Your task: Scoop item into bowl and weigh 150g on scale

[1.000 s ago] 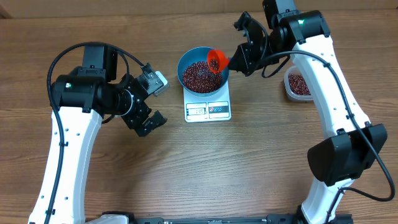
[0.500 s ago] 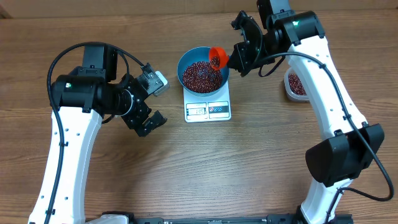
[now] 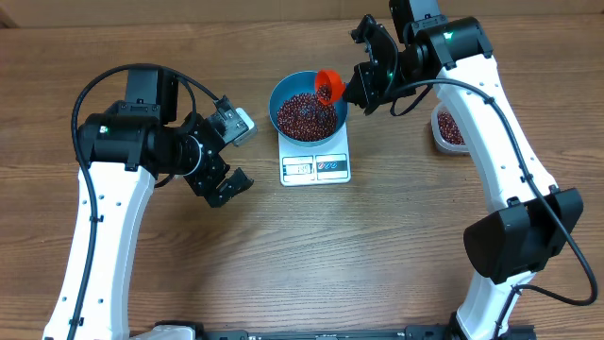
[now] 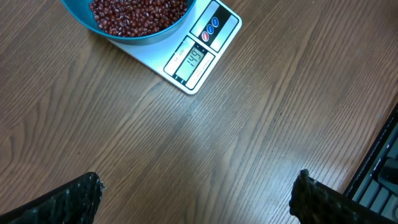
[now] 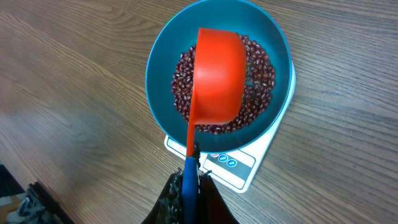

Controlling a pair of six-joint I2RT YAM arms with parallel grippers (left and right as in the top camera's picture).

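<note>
Wooden table (image 3: pixel 377 255). Beans (image 3: pixel 302 115) heaped in the blue bowl (image 3: pixel 280 93), seated on the white scale (image 3: pixel 317 168). Over the bowl's right side, a tilted red scoop (image 3: pixel 328 88), handle pinched tight in the right gripper (image 5: pixel 189 186). Left of the scale, left gripper (image 4: pixel 196 204) spread wide, holding nothing.

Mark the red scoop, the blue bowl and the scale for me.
red scoop (image 5: pixel 217 74), right wrist view, on its cup.
blue bowl (image 5: pixel 158 71), right wrist view, on the bare inner wall at left.
scale (image 4: pixel 194 59), left wrist view, on its display.
</note>
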